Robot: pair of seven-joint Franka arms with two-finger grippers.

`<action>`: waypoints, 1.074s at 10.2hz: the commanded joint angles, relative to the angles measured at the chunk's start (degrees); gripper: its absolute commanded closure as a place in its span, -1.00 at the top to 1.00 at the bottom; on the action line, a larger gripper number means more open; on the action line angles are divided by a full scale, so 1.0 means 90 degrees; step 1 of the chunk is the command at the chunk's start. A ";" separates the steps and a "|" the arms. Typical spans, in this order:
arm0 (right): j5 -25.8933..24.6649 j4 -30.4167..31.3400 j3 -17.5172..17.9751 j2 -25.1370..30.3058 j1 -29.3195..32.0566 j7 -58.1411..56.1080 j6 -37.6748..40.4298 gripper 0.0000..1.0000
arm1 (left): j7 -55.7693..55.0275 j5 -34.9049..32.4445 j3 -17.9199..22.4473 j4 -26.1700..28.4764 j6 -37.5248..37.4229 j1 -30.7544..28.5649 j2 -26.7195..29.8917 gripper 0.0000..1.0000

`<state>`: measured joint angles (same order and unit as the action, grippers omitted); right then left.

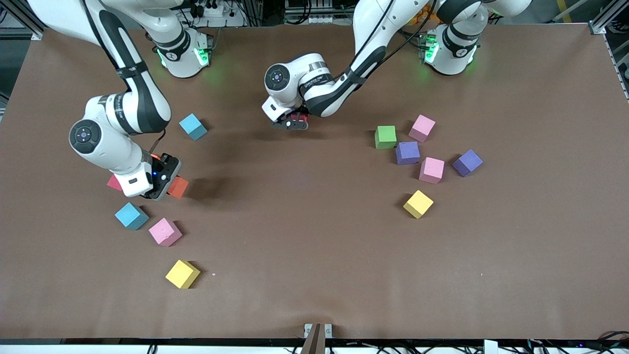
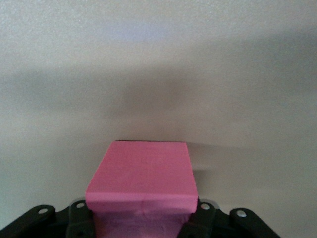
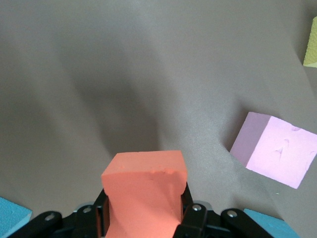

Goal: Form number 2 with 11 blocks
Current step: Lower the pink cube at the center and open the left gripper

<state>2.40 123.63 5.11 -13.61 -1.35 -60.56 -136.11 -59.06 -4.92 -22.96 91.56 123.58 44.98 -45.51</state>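
You have no part of the number 2 laid out yet: nothing on the table [image 1: 304,255] sits in a row or column, so all eleven placements are left. Your left gripper [image 1: 291,122] hangs over the bare middle of the table toward the robots' bases, closed on a red block [image 2: 141,178] that reads pinkish in the left wrist view. Your right gripper [image 1: 162,183] is over the loose group toward the right arm's end, clamped on an orange block [image 3: 143,193]; a second red block [image 1: 114,183] peeks out under that arm, though you can see too little of it to tell how it lies. Around it rest two light blue blocks [image 1: 131,216], a pink block [image 1: 165,232] and a yellow block [image 1: 182,274]. Toward the left arm's end, a green block [image 1: 385,137], two purple blocks [image 1: 408,153], two more pink blocks [image 1: 432,170] and another yellow block [image 1: 418,203] lie scattered, most apart and turned at differing angles. With no digit begun, it has no long axis or heading yet; you will fix those with your first placements.
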 commanded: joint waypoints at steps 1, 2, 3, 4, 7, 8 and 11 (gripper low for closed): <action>0.0134 0.0052 0.0057 0.0145 0.0042 -0.0029 0.0133 -0.38 | 0.0195 -0.0118 0.0061 -0.0115 -0.0030 0.0081 -0.0032 0.99; 0.0134 0.0052 0.0057 0.0155 0.0033 -0.0029 0.0134 -0.38 | 0.0147 -0.0118 0.0061 -0.0115 -0.0040 0.0071 -0.0003 1.00; 0.0144 0.0052 0.0057 0.0175 0.0013 -0.0029 0.0182 -0.38 | 0.0089 -0.0079 0.0051 -0.0115 -0.0088 0.0071 0.0075 1.00; 0.0134 0.0043 0.0086 0.0185 -0.0074 -0.0029 0.0250 -0.38 | 0.0069 -0.0040 0.0051 -0.0115 -0.0137 0.0013 0.0192 1.00; 0.0163 0.0043 0.0116 0.0311 -0.0319 -0.0020 0.0561 -0.38 | -0.0205 -0.0010 0.0070 -0.0066 -0.0575 -0.0211 0.0767 1.00; 0.0347 0.0023 0.0125 0.0312 -0.0367 -0.0068 0.0621 -0.38 | -0.0205 -0.0010 0.0061 -0.0037 -0.0896 -0.0512 0.0982 1.00; 0.0349 -0.0006 0.0126 0.0399 -0.0865 -0.0137 0.0650 -0.38 | -0.0098 -0.0010 -0.0018 0.1257 -0.0774 -0.1527 0.2161 1.00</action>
<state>3.99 123.24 6.48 -11.92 -7.54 -60.65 -131.68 -60.21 -4.92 -22.46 93.38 114.51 35.51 -33.63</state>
